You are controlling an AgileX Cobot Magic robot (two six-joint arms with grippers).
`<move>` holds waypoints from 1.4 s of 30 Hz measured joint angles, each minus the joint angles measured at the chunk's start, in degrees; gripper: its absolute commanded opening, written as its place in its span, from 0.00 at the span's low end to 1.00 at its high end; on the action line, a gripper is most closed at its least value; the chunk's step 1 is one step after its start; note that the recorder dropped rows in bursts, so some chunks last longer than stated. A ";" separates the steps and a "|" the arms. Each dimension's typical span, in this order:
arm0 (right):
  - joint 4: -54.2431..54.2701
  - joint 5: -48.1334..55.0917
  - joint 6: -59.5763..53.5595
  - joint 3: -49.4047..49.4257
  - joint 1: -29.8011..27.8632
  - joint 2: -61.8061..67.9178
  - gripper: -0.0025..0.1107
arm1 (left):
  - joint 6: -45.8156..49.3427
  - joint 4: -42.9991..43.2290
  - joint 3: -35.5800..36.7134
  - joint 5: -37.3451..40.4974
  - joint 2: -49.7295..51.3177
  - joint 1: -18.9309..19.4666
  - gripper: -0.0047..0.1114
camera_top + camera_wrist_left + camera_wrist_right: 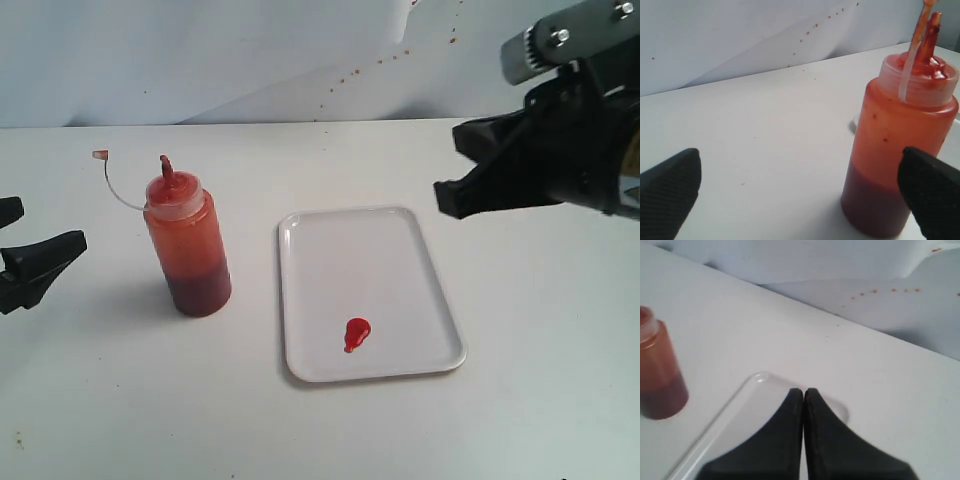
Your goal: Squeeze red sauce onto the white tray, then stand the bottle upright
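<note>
The bottle (187, 245) stands upright on the surface (120, 400), toward its left edge. The white tray (380, 250) lies flat to the right of it, apart from it. The red sauce (356, 333) lies on the tray, at the end toward the near edge. The left claw (50, 228) is at the left edge, apart from the bottle. The right claw (803, 392) hangs above the tray's far end.

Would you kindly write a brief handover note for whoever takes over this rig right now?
Left gripper: jaws open, empty, clear of the bottle.
Right gripper: jaws shut, empty, above the far corner of the white tray.
Bottle stands upright on the table beside the tray, cap dangling on its tether. A red sauce blob lies on the tray.
Done: squeeze and standing.
Left: apparently nothing but parking the arms.
</note>
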 measured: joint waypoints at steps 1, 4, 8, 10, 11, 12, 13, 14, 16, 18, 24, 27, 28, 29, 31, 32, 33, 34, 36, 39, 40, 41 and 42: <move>0.00 -0.11 0.16 0.00 -1.60 -0.12 0.02 | 0.00 0.00 0.00 0.00 0.00 0.00 0.94; 1.00 -1.35 0.41 0.00 -6.33 -0.21 0.02 | -0.64 0.00 0.00 0.00 0.00 0.00 0.94; 3.39 -3.81 0.63 0.00 -13.38 -0.61 0.02 | -1.31 0.00 0.00 0.00 0.00 0.00 0.94; 4.12 -4.17 0.66 0.00 -16.41 -1.35 0.02 | -1.33 0.00 0.00 0.00 0.00 0.00 0.94; 4.34 -4.30 0.80 0.00 -18.05 -2.07 0.02 | -1.45 0.00 0.00 0.00 0.00 0.00 0.94; 4.60 -4.74 0.80 0.35 -19.69 -2.67 0.02 | -1.54 0.00 0.00 0.00 0.00 0.00 0.94; 4.68 -5.45 0.80 0.79 -21.28 -3.57 0.02 | -2.08 0.00 0.00 0.00 0.00 0.00 0.94; 4.81 -6.63 0.80 1.43 -22.83 -4.50 0.02 | -2.72 0.00 0.00 0.00 0.00 0.00 0.94; 5.60 -10.67 0.80 3.04 -25.43 -6.19 0.02 | -4.11 0.00 0.00 0.00 0.00 0.00 0.94; 7.44 -15.33 0.50 4.92 -27.64 -7.89 0.02 | -5.13 -0.40 0.00 0.00 0.00 0.00 0.94; 15.95 -20.39 -3.89 7.97 -31.66 -9.49 0.02 | -8.43 0.21 0.09 0.00 -0.76 0.00 0.94; 19.74 -19.65 -3.91 7.97 -31.78 -9.49 0.02 | -10.17 2.36 0.09 0.00 -4.15 0.00 0.94; 20.38 -19.65 -3.76 7.97 -31.78 -9.49 0.02 | -10.61 3.53 0.09 0.00 -5.93 0.00 0.94; 21.02 -19.52 -3.67 7.97 -31.78 -9.49 0.02 | -11.49 4.66 0.13 0.00 -7.98 0.00 0.94; 21.57 -19.43 -3.52 7.97 -31.78 -9.49 0.02 | -13.93 6.20 0.22 0.00 -12.12 0.00 0.94; 21.57 -19.32 -3.52 7.97 -31.78 -9.49 0.02 | -16.02 6.64 0.22 0.00 -14.57 0.00 0.94; 21.68 -19.32 -3.52 7.97 -31.78 -9.49 0.02 | -18.62 6.92 0.22 0.00 -17.05 0.00 0.94; 21.80 -19.32 -3.52 7.97 -31.78 -9.49 0.02 | -20.89 7.02 0.22 0.00 -19.08 0.00 0.94; 21.80 -19.32 -3.52 7.97 -31.78 -9.49 0.02 | -26.71 7.02 0.22 0.00 -24.26 0.00 0.94; 21.80 -19.32 -3.52 7.97 -31.78 -9.49 0.02 | -33.06 7.02 0.22 0.00 -31.46 0.00 0.94; 21.80 -19.32 -3.52 7.97 -31.78 -9.49 0.02 | -34.04 7.02 0.22 -0.05 -33.96 0.00 0.94; 21.80 -19.32 -3.52 7.97 -31.78 -9.49 0.02 | -35.26 7.14 0.22 -0.15 -38.69 0.00 0.94; 21.80 -19.32 -3.52 7.97 -31.78 -9.49 0.02 | -35.53 7.14 0.22 -0.15 -40.45 0.00 0.94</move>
